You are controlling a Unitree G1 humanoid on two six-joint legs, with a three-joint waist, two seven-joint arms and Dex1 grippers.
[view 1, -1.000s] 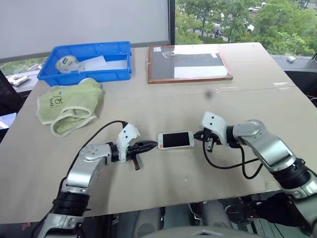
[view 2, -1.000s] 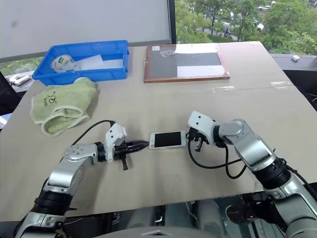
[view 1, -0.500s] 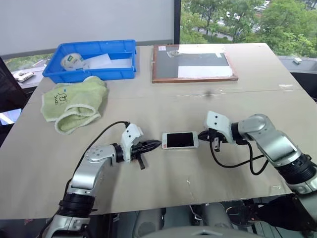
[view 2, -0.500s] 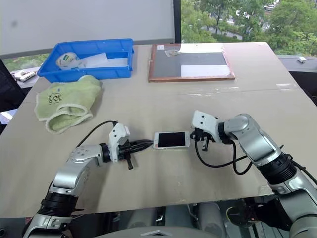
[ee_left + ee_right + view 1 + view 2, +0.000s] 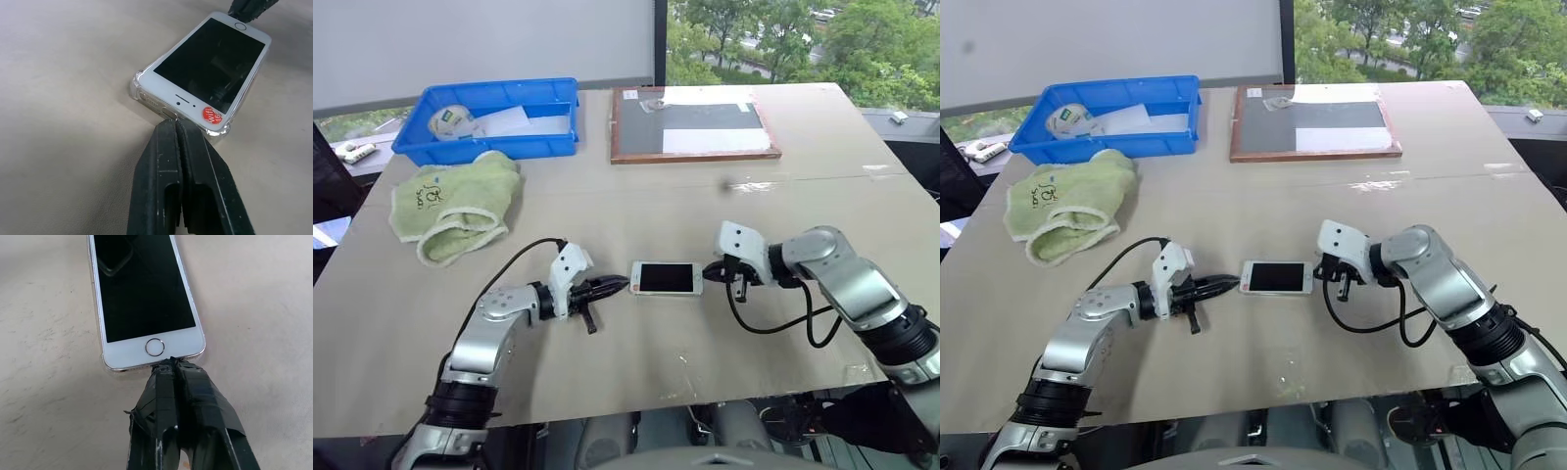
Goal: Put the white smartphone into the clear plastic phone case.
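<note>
now the white smartphone [image 5: 208, 68] lies flat mid-table inside the clear plastic phone case [image 5: 138, 84]. left gripper [image 5: 175, 123] and right gripper [image 5: 171, 363], both pinched shut and empty, should press its opposite ends evenly, seating corners without skidding it.

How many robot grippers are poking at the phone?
2. The left gripper, shut, is at the white smartphone's speaker end. The right gripper, shut, is at its home-button end.

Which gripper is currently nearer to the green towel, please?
The left. The left gripper, shut, sits at the white smartphone's left end, on the green towel's side; the right gripper, shut, is beyond the phone's right end.
</note>
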